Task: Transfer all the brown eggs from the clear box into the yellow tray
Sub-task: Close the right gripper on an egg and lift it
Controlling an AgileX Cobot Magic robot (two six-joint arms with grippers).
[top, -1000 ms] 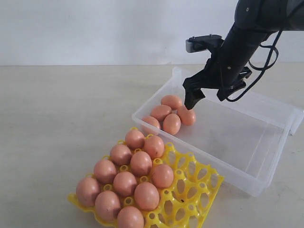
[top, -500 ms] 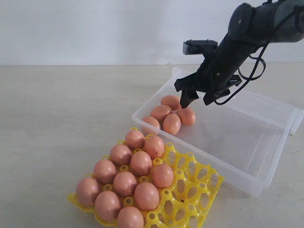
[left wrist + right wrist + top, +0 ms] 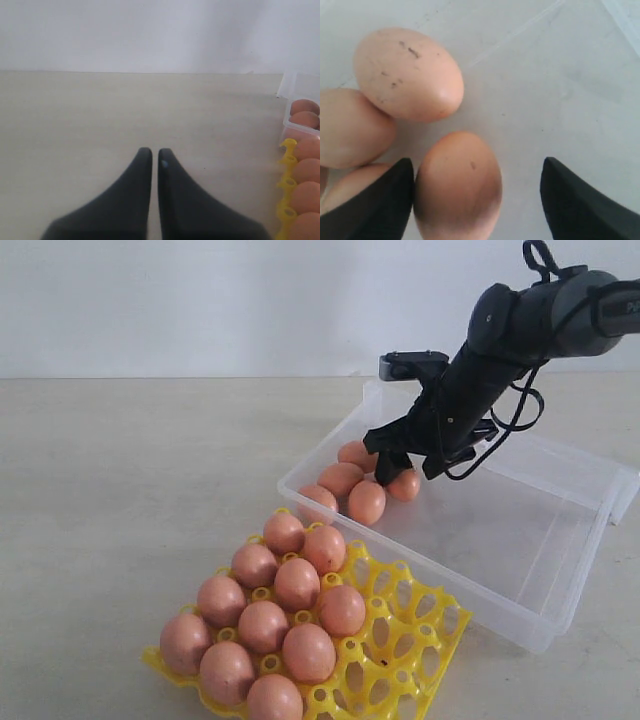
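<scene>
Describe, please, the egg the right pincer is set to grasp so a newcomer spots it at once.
In the clear box behind the yellow tray, five brown eggs cluster at one end. The wanted egg lies between the right pincer's open fingers, outermost toward the box's bare end.

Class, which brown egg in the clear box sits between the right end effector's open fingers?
The egg at the cluster's edge, beside bare box floor; the other four lie outside the end effector's fingers.
</scene>
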